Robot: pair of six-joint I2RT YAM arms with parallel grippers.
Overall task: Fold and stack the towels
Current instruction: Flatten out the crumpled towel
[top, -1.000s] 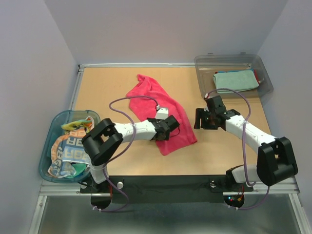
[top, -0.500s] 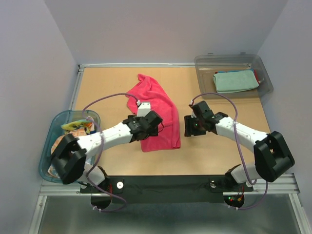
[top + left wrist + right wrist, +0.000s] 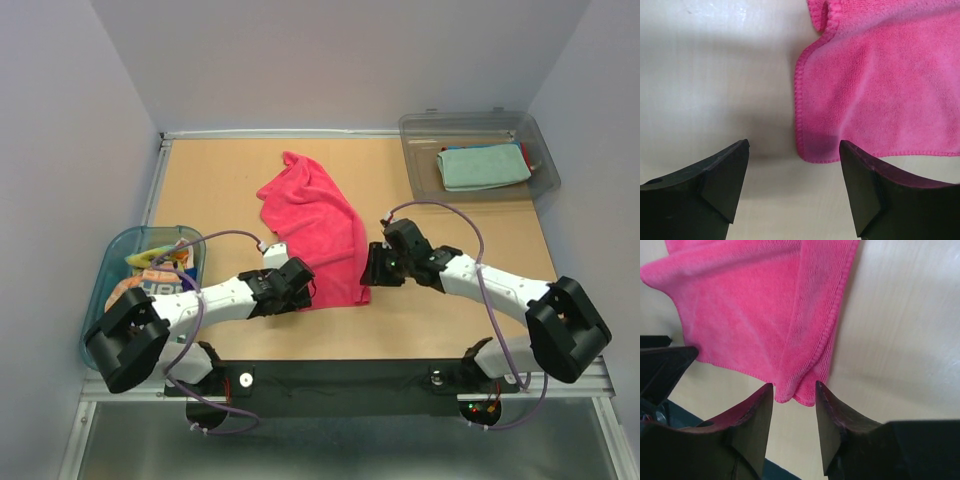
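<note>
A magenta pink terry-cloth towel [image 3: 318,215] with stitched hems lay rumpled in a long, loosely folded strip on the smooth tan table [image 3: 210,180]. At the towel's near-left corner, the left gripper [image 3: 794,145] had its black wedge fingers wide apart with the corner in the gap. At its near-right corner, the right gripper [image 3: 794,387] had fingers narrowly apart, the doubled hem tip in the gap. Open table flanked the towel
</note>
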